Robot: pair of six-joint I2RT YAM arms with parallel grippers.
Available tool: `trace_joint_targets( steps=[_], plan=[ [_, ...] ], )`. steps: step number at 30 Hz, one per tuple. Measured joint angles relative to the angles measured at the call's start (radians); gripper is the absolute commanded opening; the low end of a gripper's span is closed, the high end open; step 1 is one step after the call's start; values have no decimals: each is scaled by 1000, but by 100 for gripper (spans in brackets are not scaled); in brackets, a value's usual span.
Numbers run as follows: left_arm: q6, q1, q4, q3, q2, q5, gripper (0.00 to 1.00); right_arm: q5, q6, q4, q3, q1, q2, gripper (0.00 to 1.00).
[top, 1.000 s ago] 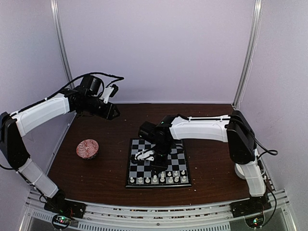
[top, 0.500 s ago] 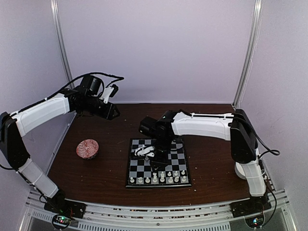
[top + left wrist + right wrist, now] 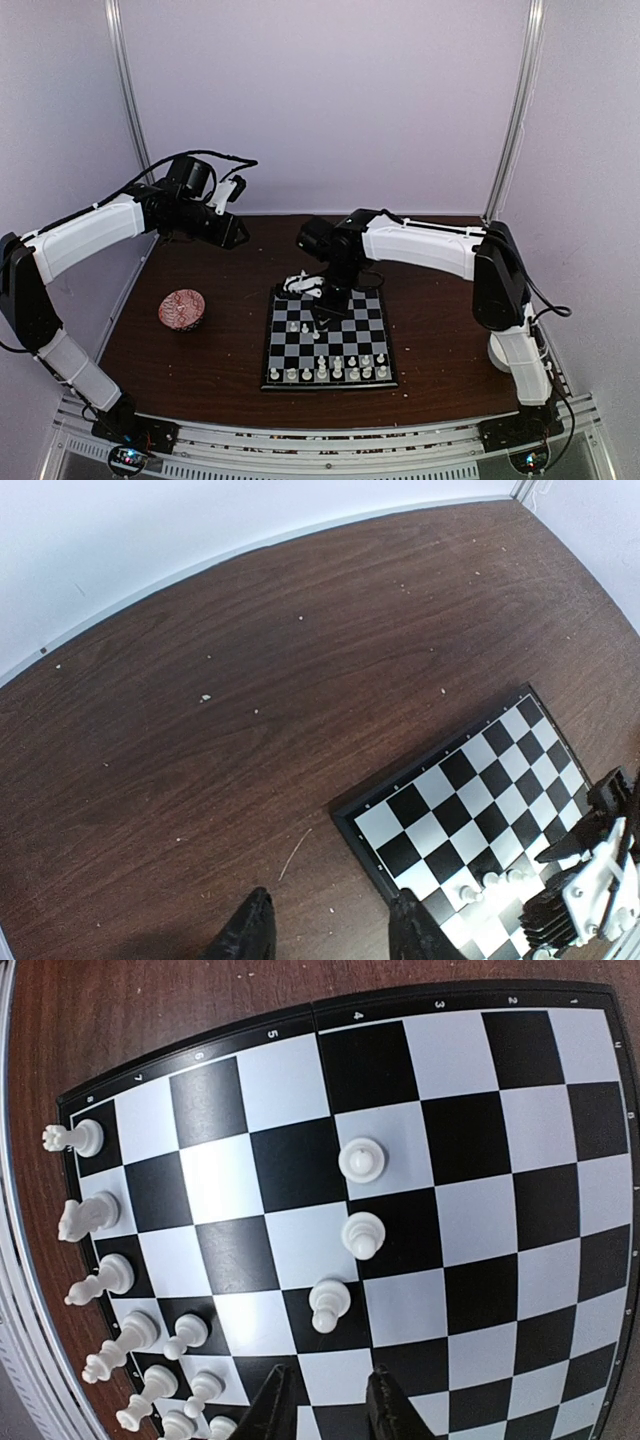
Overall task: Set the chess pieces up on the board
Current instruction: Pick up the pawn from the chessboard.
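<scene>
The board (image 3: 372, 330) lies flat on the brown table in front of the right arm. Several white chess pieces (image 3: 326, 371) stand in its two near rows. Three loose pawns (image 3: 361, 1160) (image 3: 363, 1233) (image 3: 330, 1305) stand on middle squares, and all of them show in the top view (image 3: 305, 326). My right gripper (image 3: 328, 1405) is open and empty, hovering above the board's far half (image 3: 322, 312), next to the nearest pawn. My left gripper (image 3: 330, 935) is open and empty, held high over the table's far left (image 3: 232, 232), away from the board (image 3: 452, 792).
A patterned red bowl (image 3: 182, 308) sits on the table left of the board. Pale crumbs (image 3: 205, 697) are scattered over the wood. A white object (image 3: 497, 356) shows behind the right arm's base. White walls close the back and sides.
My right gripper has drawn back from the board's near rows toward its far edge. Pawns it covered now show on the middle squares. The left arm has not moved.
</scene>
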Motion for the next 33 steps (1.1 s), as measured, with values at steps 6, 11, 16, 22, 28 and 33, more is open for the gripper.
trace_joint_targets(
  steps=[6,11,16,22,28,33],
  plan=[
    [0,0,0,0,0,0,40,8,4,-1,14,2,63,27],
    [0,0,0,0,0,0,40,8,5,-1,16,3,84,27],
    [0,0,0,0,0,0,40,8,15,-1,55,3,96,25],
    [0,0,0,0,0,0,40,8,23,0,90,3,102,19],
    [0,0,0,0,0,0,40,8,23,-4,90,3,111,20],
    [0,0,0,0,0,0,40,8,24,-5,90,4,116,13]
  ],
)
